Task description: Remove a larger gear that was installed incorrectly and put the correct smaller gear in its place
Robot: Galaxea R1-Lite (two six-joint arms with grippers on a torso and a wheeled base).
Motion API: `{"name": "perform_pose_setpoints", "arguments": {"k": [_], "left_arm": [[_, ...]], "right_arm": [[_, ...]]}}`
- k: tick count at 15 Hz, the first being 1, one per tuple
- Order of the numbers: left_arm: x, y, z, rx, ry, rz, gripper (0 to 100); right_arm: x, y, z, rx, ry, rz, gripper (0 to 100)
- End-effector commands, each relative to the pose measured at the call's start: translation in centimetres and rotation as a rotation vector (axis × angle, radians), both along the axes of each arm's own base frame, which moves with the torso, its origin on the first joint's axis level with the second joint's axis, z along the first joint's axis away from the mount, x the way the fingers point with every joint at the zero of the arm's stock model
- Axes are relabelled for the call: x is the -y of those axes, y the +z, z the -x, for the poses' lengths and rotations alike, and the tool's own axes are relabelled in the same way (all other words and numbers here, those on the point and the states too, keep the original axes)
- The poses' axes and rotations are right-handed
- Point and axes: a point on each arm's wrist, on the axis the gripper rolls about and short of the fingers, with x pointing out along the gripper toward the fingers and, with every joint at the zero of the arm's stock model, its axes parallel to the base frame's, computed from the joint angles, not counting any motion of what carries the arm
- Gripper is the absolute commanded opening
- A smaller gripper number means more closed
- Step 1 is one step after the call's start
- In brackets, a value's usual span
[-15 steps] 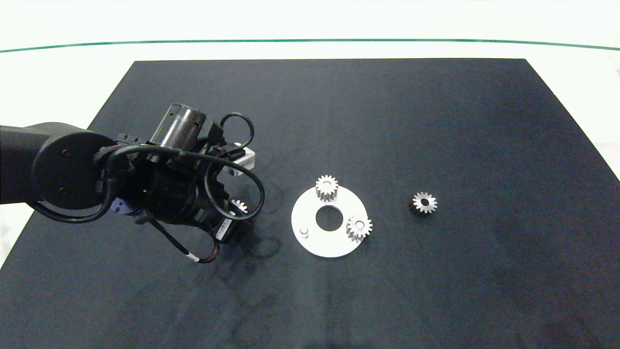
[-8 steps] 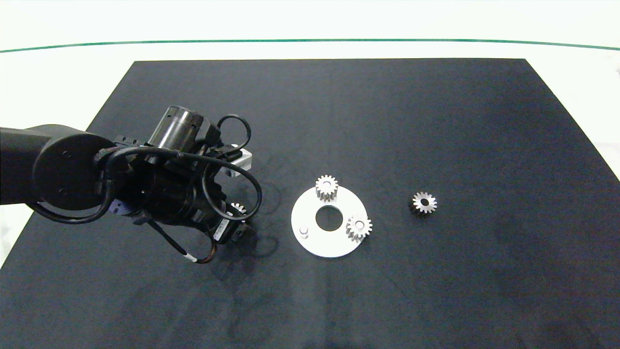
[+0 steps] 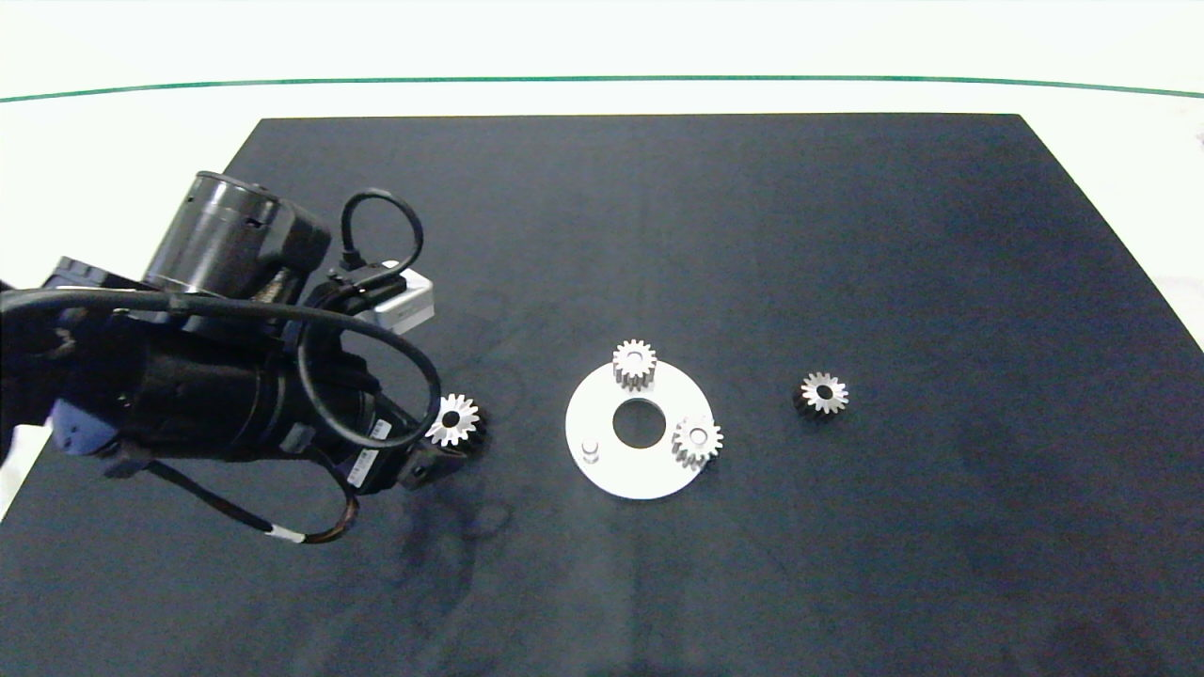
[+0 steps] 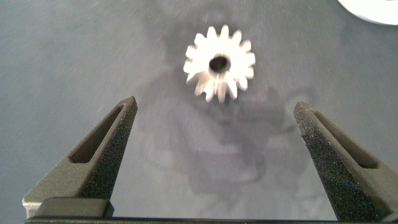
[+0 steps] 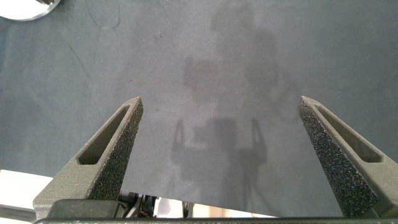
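Black mat (image 3: 847,235) covers the table; everything sits on it. Left arm comes in from the left, its gripper (image 4: 221,155) wide open and empty, hanging over the mat just beside the large gear (image 3: 455,420). That gear lies flat, bore up, off the plate: in the wrist view (image 4: 219,62) it sits beyond the fingertips, roughly on the centreline between them, not yet between the pads. White plate (image 3: 602,470) is near, to the right of it, with two short-toothed gears mounted at (image 3: 635,363) and (image 3: 697,441) and one bare peg (image 3: 590,448) on its left side. Small gear (image 3: 824,392) lies loose on the mat, well to the right of the plate. Right gripper (image 5: 224,162) is also spread open with nothing in it, over bare mat, with a sliver of the plate at the edge of its view; that arm is out of the head view. Key relation: small gear is on the right side, far from the left gripper, with the plate between them. Likely the right arm has the shorter reach to it; bare peg is the probable target.
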Motion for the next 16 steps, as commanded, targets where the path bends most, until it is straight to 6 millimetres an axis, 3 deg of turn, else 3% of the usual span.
{"name": "perform_pose_setpoints", "arguments": {"k": [1,6,8,13,16], "left_arm": [[-3.2,1.8,4.2,0.088,0.054,0.036,100],[-7.4,4.2,9.3,0.202,0.191,0.074,100],[-8.7,5.0,11.5,0.254,0.252,0.087,100],[-9.8,5.6,14.2,0.301,0.337,0.126,100],[-9.9,5.5,15.1,0.303,0.342,0.133,100]], "right_arm": [[-0.2,0.2,-1.5,-0.054,0.012,0.009,100],[-0.9,1.6,-5.9,-0.093,0.024,0.03,100],[-1.4,1.7,-8.6,-0.09,0.077,0.057,100],[-2.3,0.2,-14.9,-0.103,0.126,0.114,100],[-2.8,-0.4,-17.3,-0.103,0.151,0.122,100]]}}
